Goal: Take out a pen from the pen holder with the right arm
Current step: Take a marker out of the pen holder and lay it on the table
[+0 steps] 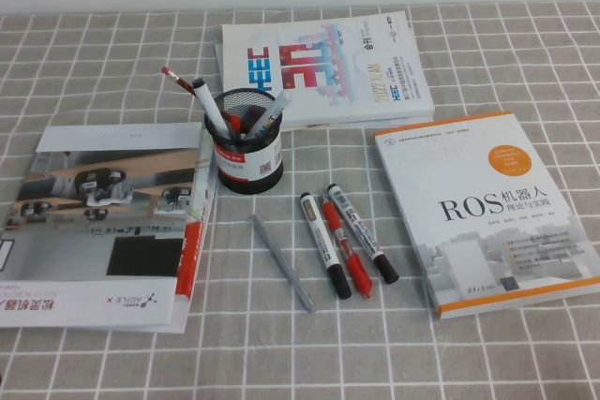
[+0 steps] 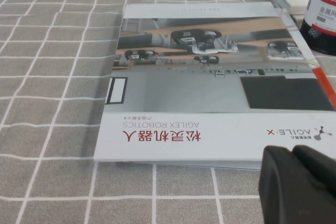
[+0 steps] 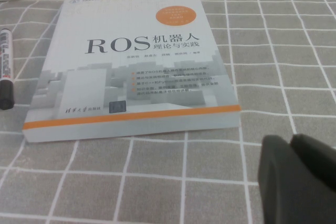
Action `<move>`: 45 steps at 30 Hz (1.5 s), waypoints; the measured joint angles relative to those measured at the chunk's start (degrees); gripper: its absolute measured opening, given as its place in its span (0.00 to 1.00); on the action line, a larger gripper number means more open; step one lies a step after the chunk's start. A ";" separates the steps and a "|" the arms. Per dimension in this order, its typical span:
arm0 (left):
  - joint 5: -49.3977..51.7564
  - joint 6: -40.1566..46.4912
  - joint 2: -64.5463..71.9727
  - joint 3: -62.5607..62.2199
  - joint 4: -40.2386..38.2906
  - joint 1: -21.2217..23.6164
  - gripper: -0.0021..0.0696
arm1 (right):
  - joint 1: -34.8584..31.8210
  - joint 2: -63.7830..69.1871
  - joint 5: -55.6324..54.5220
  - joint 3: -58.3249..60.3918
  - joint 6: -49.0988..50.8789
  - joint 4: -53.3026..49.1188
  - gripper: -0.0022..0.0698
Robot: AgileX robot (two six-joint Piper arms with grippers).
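- Holder with pens stands mid-worktop, just beside the AgileX book.
- Right pincer closed, empty, near the ROS book front corner, open worktop beside it.
- Left pincer by the AgileX book's near edge; opening: cannot tell.

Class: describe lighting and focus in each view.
High view: even light, no harsh shadow by the black mesh pen holder. Left wrist view: left gripper, near the grey AgileX booklet, blurred. Right wrist view: right gripper, near the white ROS book, equally blurred.
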 joint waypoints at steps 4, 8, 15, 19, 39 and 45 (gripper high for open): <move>0.00 0.00 0.00 0.00 0.00 0.00 0.02 | 0.00 0.00 0.00 0.00 0.00 0.00 0.01; 0.00 0.00 0.00 0.00 0.00 0.00 0.02 | 0.00 0.00 0.00 0.00 0.00 0.00 0.01; 0.00 0.00 0.00 0.00 0.00 0.00 0.02 | 0.00 0.00 -0.84 0.00 0.00 0.00 0.01; 0.00 0.00 0.00 0.00 0.00 0.00 0.02 | 0.00 0.00 -7.50 0.00 0.00 5.55 0.01; 0.00 0.00 0.00 0.00 0.00 0.00 0.02 | 0.00 0.29 -13.85 -0.38 0.00 34.59 0.01; 0.00 0.00 0.00 0.00 0.00 0.00 0.02 | 0.00 11.26 -1.62 -8.61 0.00 33.94 0.01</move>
